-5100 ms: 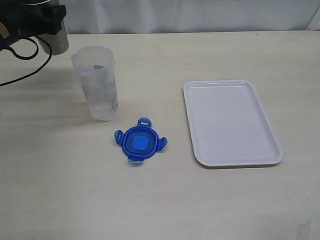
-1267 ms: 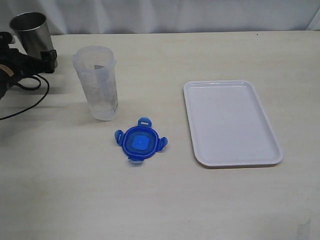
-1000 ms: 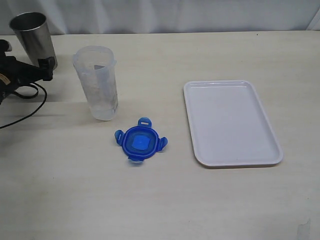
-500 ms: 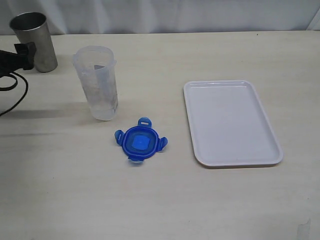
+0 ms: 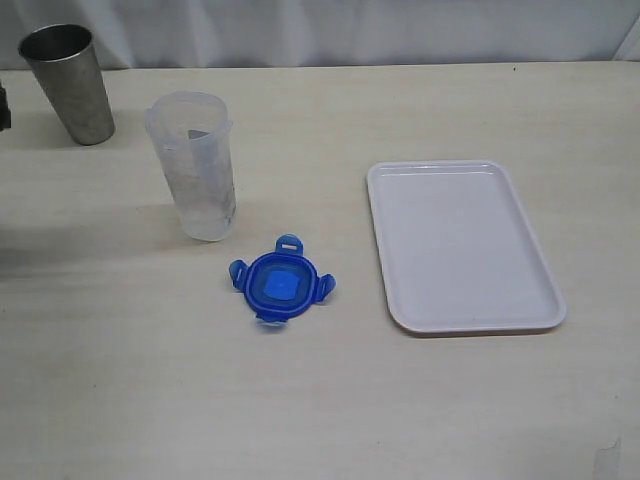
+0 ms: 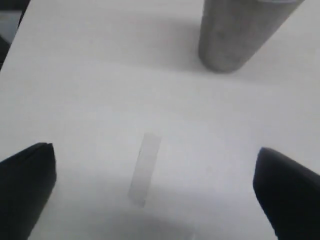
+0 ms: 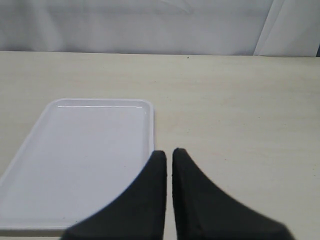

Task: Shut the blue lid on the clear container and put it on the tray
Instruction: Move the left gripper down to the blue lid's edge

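Tray (image 5: 465,168) is recorded as the largest item: flat, white, rectangular plastic with rounded corners and a low raised rim. It lies on the right of the pale, faintly grained worktop (image 5: 400,410), with nothing on it.

The clear container (image 5: 195,170) is found upright and uncovered on the left of the worktop, well apart from the tray. It is a tall, narrow, translucent plastic tumbler with faint markings on its wall.

A grey tapered metal cup (image 5: 68,85) with a dull finish is noted standing at the far left, apart from the container.

The blue lid (image 5: 281,286) is found lying flat on the worktop, nearer the camera than the container and between it and the tray, touching neither. It is bright, smooth, rounded-square plastic. Its four locking flaps are splayed outward and a lighter square panel is seen at its centre.

Change noted: the left arm, seen beside the metal cup half a second ago, has been drawn back almost wholly out of the exterior view. The cup has been left standing alone.

The left fingers (image 6: 30,175) are spread wide and empty over bare worktop, with the cup base ahead of them. The right fingers (image 7: 150,200) are pressed together, empty, near the tray's edge.

It is judged that the cup has been cleared aside. The lid remains to be picked up, and closing has not begun.
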You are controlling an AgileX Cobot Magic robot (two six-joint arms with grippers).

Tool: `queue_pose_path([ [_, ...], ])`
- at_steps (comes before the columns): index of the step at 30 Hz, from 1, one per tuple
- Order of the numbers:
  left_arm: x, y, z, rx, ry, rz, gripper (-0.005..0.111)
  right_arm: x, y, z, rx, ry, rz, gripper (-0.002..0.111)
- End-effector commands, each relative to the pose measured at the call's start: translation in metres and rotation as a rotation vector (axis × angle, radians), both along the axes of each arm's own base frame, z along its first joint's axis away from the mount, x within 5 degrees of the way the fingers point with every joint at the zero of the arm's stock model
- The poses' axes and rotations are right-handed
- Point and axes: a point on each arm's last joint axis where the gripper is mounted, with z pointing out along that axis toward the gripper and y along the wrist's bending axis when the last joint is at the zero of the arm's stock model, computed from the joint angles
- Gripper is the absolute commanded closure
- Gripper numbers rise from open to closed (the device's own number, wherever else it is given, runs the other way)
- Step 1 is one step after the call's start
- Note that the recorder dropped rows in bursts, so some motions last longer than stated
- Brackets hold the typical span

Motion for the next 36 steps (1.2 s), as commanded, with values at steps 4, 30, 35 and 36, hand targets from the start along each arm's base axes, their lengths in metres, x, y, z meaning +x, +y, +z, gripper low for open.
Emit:
queue_pose_path([
  [4, -0.020, -0.016, 0.002, -0.136, 0.319, -0.137, 0.003, 0.000, 0.000, -0.001, -0.008, -0.003, -0.002, 0.104],
  [30, -0.068, -0.203, -0.061, -0.101, 0.425, -0.601, 0.003, 0.000, 0.000, -0.001, -0.008, -0.003, -0.002, 0.104],
  [35, -0.070, -0.218, -0.061, -0.059, 0.342, -0.660, 0.003, 0.000, 0.000, -0.001, -0.008, -0.003, -0.002, 0.104],
  [36, -0.069, -0.219, -0.061, -0.058, 0.332, -0.665, 0.003, 0.000, 0.000, -0.001, -0.008, -0.003, -0.002, 0.104],
])
